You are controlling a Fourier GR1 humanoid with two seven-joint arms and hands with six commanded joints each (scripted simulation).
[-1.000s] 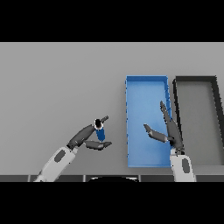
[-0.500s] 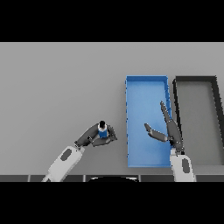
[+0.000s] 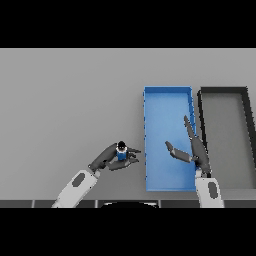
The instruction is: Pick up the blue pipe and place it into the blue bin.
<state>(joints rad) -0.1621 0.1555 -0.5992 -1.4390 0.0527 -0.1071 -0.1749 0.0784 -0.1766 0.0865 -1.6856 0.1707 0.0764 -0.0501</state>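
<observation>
The blue pipe (image 3: 121, 152) is a short blue cylinder with a dark top, standing upright in my left hand (image 3: 109, 158), whose fingers and thumb curl round it. That hand is just left of the blue bin (image 3: 152, 100), near the bin's front left corner. The bin is a long blue tray running away from me right of the table's centre. My right hand (image 3: 192, 150) hovers open over the bin's right half, fingers straight and thumb spread, holding nothing.
A dark grey bin (image 3: 245, 100) of the same shape lies right beside the blue bin, against its right wall. The grey table (image 3: 65, 100) stretches to the left and back.
My left hand has carried the blue pipe to the right and slightly nearer, closing on the blue bin's left wall. The right hand has stayed still.
</observation>
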